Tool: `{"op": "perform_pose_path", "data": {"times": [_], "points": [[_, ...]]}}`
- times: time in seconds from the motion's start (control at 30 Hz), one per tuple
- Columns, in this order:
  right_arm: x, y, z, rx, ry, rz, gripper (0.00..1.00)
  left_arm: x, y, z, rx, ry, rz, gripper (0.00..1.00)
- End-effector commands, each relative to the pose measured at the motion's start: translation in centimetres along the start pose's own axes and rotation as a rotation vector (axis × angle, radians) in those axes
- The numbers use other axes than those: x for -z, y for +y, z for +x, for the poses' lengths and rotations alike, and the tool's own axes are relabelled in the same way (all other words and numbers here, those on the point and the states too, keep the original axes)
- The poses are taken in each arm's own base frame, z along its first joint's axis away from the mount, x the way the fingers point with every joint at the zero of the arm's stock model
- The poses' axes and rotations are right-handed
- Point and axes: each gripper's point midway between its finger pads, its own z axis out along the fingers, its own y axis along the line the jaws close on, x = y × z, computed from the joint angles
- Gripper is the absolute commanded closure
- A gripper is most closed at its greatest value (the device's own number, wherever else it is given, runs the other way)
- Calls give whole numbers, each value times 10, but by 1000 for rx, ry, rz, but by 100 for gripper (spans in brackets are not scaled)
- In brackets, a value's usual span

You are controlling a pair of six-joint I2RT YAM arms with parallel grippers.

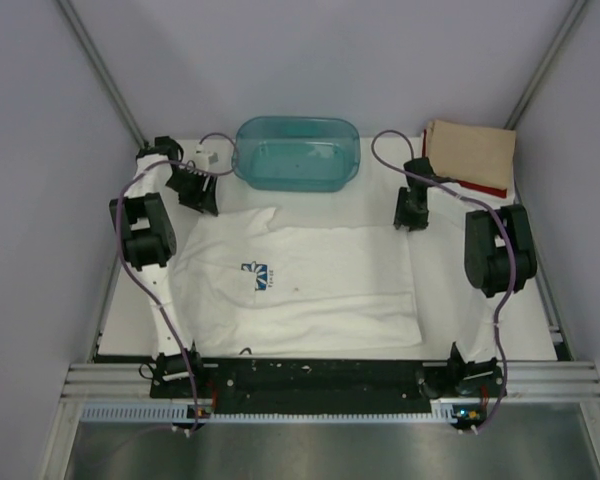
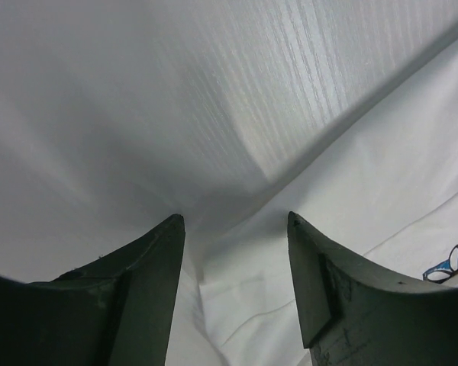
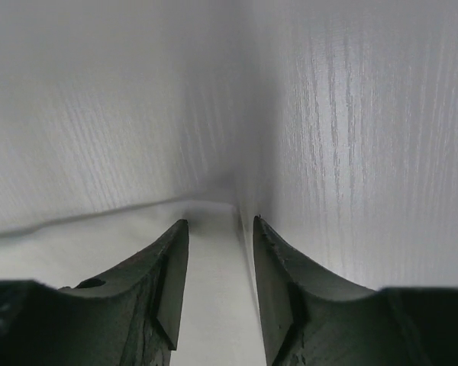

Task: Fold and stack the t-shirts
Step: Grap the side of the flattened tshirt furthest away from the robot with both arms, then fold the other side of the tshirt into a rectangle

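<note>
White cloth t-shirt with blue print lies flat on the near side of the translucent teal plastic tub. Your left end effector hangs near-left of the tub, your right end effector near-right, both spread apart, clamping nothing. Folded tan t-shirt lies right of the tub, over a red t-shirt.

The spread t-shirt lies mid-table, just beyond my bases; the tub stands behind it at the far edge; in the far right corner a folded t-shirt lies on a second t-shirt; my left gripper sits at the spread shirt's far left corner, my right gripper at its far right.
</note>
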Motion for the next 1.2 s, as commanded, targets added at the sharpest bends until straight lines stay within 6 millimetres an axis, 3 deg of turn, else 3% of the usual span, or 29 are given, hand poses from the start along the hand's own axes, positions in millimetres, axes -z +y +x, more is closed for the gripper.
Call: {"op": "perform_pose_path", "data": {"times": [0.0, 0.1, 0.17, 0.23, 0.27, 0.3, 0.47, 0.57, 0.67, 0.9, 1.0, 1.17], "points": [[-1, 3, -1, -9, 14, -23, 66, 5, -7, 11, -29, 23, 30, 41], [2, 8, -3, -15, 13, -50, 74, 4, -13, 20, -19, 49, 65, 46], [4, 12, -5, -20, 9, -66, 83, 4, -20, 22, -20, 53, 101, 56], [8, 14, -9, -18, -1, -73, 97, 5, -27, 19, -17, 38, 134, 78], [11, 14, -12, -19, -12, -76, 100, 9, -30, 15, -21, 26, 147, 94], [14, 14, -15, -20, -20, -79, 100, 13, -35, 11, -18, 15, 161, 100], [43, 21, -13, -22, -49, -147, 100, 63, -63, -14, -110, -104, 174, 100], [63, 18, -6, -14, -73, -167, 100, 95, -84, -13, -203, -160, 152, 100], [79, 18, 10, 11, -70, -210, 100, 114, -105, 7, -280, -166, 146, 100], [103, 11, 60, 19, -24, -273, 100, 134, -119, 80, -282, -70, 134, 100], [105, 7, 83, 12, 11, -281, 100, 133, -124, 118, -240, -7, 164, 100], [93, -2, 129, -17, 125, -277, 100, 113, -133, 181, -216, 140, 207, 100]]}}
